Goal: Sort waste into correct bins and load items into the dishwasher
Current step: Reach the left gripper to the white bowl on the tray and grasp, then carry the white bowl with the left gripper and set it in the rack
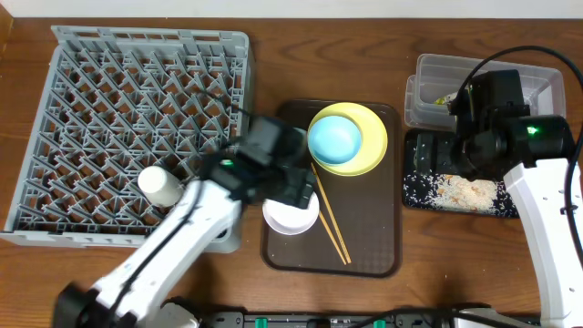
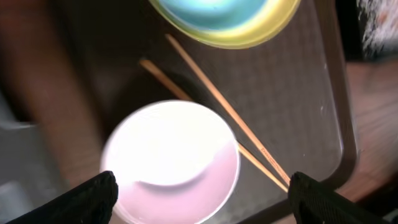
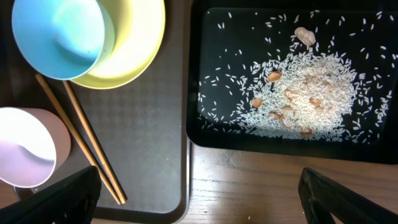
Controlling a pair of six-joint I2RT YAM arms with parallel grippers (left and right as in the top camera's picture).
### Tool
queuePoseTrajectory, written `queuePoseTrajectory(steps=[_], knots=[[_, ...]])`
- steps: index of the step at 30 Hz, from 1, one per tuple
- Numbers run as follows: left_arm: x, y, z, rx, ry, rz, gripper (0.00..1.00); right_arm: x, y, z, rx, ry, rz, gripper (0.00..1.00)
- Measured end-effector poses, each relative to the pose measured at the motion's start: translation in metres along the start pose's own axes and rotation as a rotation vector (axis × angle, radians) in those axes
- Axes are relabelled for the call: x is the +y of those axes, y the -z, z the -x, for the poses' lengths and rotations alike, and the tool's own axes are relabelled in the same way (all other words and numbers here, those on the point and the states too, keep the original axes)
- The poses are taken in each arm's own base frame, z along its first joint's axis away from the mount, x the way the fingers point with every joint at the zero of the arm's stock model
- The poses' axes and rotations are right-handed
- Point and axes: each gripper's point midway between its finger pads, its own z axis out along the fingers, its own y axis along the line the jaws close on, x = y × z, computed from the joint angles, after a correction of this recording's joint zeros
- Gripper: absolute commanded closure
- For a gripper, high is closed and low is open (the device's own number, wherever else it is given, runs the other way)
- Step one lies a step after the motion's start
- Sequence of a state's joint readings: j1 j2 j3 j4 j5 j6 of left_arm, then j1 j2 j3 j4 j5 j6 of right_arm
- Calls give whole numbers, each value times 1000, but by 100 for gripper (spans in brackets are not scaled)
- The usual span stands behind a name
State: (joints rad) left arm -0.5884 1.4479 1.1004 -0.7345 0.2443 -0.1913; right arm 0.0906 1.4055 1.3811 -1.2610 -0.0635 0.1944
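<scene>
My left gripper is open and hovers right over the white bowl, which stands at the front left of the brown tray. The wooden chopsticks lie beside that bowl. The light-blue bowl sits on the pale-yellow plate at the tray's back. The small white cup lies in the grey dish rack. My right gripper is open and empty above the table between the brown tray and the black tray, which holds rice crumbs. The clear tub shows a yellow-green wrapper. The tissue is not in view.
The brown tray's right edge lies close to the black tray, with a narrow strip of wooden table between them. The right arm covers part of the clear tub and the black tray in the overhead view. The dish rack fills the table's left side.
</scene>
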Motion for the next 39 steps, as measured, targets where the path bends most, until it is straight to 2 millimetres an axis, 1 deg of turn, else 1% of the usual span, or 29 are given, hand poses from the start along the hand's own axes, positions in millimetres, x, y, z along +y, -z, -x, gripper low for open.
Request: queuePoseTrajectory(steps=[1,2,4,5,7,8,9,10,12,13,15,16,17,18,20,25,28,30,31,32,33,34,35,38,39], knots=[[-5,-12,-4,27,-20,3,16,0,0,0,1,0,0,1],[-11,-30,-11,73,-45,14,17,0,0,-1,3,0,0,1],[-18,-52,-24,139,-78,38,23,0,0,-1,3,0,0,1],[-19,-60,-28,160,-88,46,27,0,0,-1,4,0,0,1],[-20,-78,-41,216,-117,81,32,0,0,-1,4,0,0,1],[-18,-86,-47,241,-125,106,38,0,0,-1,5,0,0,1],[-16,-94,-54,268,-140,134,40,0,0,-1,5,0,0,1],[-13,-99,-57,281,-151,153,48,0,0,-1,5,0,0,1],[-8,-106,-62,301,-152,189,59,0,0,-1,6,0,0,1],[-5,-110,-65,311,-161,202,68,0,0,-2,7,0,-1,1],[-3,-113,-67,323,-169,223,78,0,0,-2,7,0,-1,1],[-4,-113,-65,317,-173,221,81,0,0,-2,7,0,-1,1],[-6,-114,-65,315,-175,219,88,0,0,-2,8,0,0,1],[-7,-114,-66,315,-178,222,92,0,0,-2,8,0,-1,1],[-8,-114,-65,313,-186,224,92,0,0,-2,8,0,0,1],[-11,-101,-56,271,-190,219,92,0,0,-3,12,-1,2,1],[-18,-86,-45,215,-191,198,93,0,0,-3,12,-1,2,1],[-27,-62,-28,127,-187,163,93,0,0,-3,13,-1,2,1],[-29,-44,-15,64,-174,142,93,0,0,-3,14,-1,2,1],[-29,-33,-6,25,-164,131,93,0,0,-3,14,-1,2,1],[-27,-15,6,-29,-136,94,93,0,0,-3,14,-1,3,1],[-20,1,16,-75,-107,69,93,0,0,-3,15,-1,3,1],[-7,20,29,-131,-58,34,92,0,0,-4,15,-1,4,1],[28,54,52,-235,55,-50,92,0,0,-5,19,-2,3,1],[57,72,64,-294,140,-110,93,0,0,-5,19,-2,4,1]])
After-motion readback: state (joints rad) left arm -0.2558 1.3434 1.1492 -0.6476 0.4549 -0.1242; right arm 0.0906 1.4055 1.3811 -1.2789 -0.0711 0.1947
